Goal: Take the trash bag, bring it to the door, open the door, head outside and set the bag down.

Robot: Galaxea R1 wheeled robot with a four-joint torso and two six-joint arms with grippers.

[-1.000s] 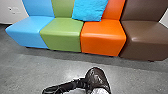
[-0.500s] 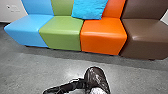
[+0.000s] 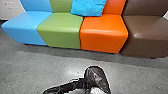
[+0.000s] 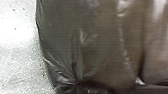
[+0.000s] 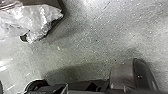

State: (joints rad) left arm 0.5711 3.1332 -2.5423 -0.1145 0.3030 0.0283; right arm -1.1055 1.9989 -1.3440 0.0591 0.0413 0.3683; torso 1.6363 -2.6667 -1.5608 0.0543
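Presently, the bag (image 3: 97,76) is located near, beside the left gripper (image 3: 83,82), with the seats (image 3: 103,38) far. Finger state cannot be determined on either side. During carrying, slow travel should be maintained, swinging limited, and contact with the base (image 5: 122,76) avoided.

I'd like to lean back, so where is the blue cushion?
In the head view, the blue cushion is near the top middle, leaning against the green backrest and the orange backrest.
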